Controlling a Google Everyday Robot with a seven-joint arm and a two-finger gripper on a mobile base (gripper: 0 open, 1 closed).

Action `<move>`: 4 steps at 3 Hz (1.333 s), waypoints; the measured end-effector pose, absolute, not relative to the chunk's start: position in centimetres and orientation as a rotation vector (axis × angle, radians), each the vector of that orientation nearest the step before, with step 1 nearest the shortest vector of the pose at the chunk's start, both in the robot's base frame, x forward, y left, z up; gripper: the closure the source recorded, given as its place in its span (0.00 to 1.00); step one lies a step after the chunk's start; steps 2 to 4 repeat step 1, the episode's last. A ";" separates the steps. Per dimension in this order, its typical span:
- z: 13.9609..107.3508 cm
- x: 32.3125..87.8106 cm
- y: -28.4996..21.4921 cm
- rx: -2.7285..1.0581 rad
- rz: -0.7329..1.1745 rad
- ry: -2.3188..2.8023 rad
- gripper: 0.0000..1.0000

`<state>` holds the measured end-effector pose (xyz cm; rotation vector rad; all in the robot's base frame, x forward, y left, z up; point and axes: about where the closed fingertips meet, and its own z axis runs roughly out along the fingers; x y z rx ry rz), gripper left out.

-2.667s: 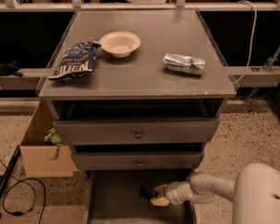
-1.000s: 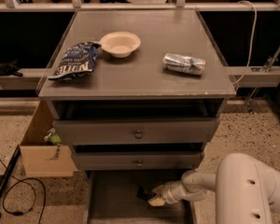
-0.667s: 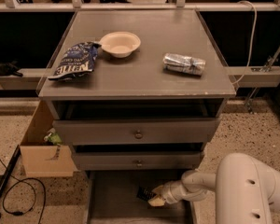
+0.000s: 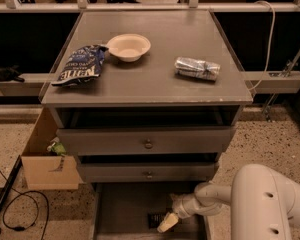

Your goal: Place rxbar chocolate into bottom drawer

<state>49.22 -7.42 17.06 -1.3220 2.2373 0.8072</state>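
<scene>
Your tool [image 4: 168, 223] is in the shallow grey bottom drawer [image 4: 120, 210], at the dark flat rxbar chocolate [image 4: 155, 220]; it is open, not clamped. Leave the rxbar chocolate flat and lift straight up

The tool [image 4: 168, 223] hangs low inside the open bottom drawer [image 4: 121, 209], at the end of a white arm [image 4: 206, 199] reaching in from the right. The bar [image 4: 155, 220] lies flat on the drawer floor, just left of the tool. On the table [image 4: 155, 86] above sit a blue bag [image 4: 79, 64], a bowl [image 4: 128, 46] and a foil packet [image 4: 197, 68].
</scene>
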 end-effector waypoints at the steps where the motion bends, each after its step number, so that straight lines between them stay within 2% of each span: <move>1: 17.1 49.2 -7.4 -1.322 0.807 2.237 0.00; 4: 17.1 49.2 -7.4 -1.322 0.807 2.237 0.00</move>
